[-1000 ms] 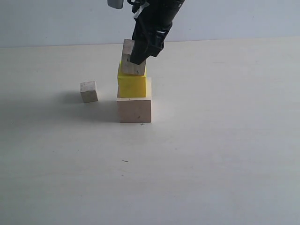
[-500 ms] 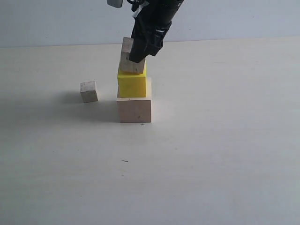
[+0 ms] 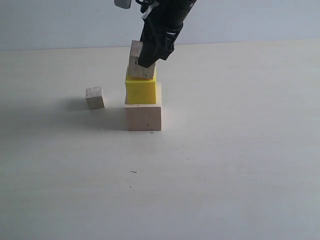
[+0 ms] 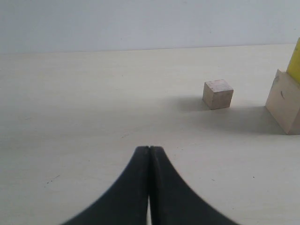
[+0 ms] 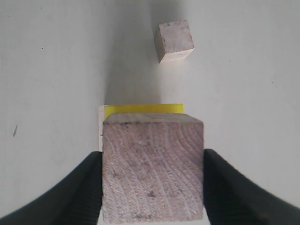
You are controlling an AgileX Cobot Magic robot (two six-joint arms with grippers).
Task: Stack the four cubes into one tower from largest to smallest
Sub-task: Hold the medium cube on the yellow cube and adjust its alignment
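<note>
1. A pale cream surface [image 3: 225, 165] meets a plain bluish-grey wall [image 3: 60, 22].
2. The large wood cube [image 3: 143, 117] stands on the surface, with the yellow cube [image 3: 140, 91] on top.
3. The right gripper [image 5: 153, 187] has its jaws clamped on the medium wood cube [image 3: 142, 72], slightly tilted atop the yellow cube; contact is unclear.
4. The tiny cube [image 3: 94, 97] sits apart, left of the stack.
5. The left gripper [image 4: 149, 150] has its jaws pressed together.
6. The right arm is cut off at the top edge.

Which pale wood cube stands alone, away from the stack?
The tiny cube, off to the left in the exterior view. The large cube carries the yellow cube, and the right gripper holds the medium cube atop it.
</note>
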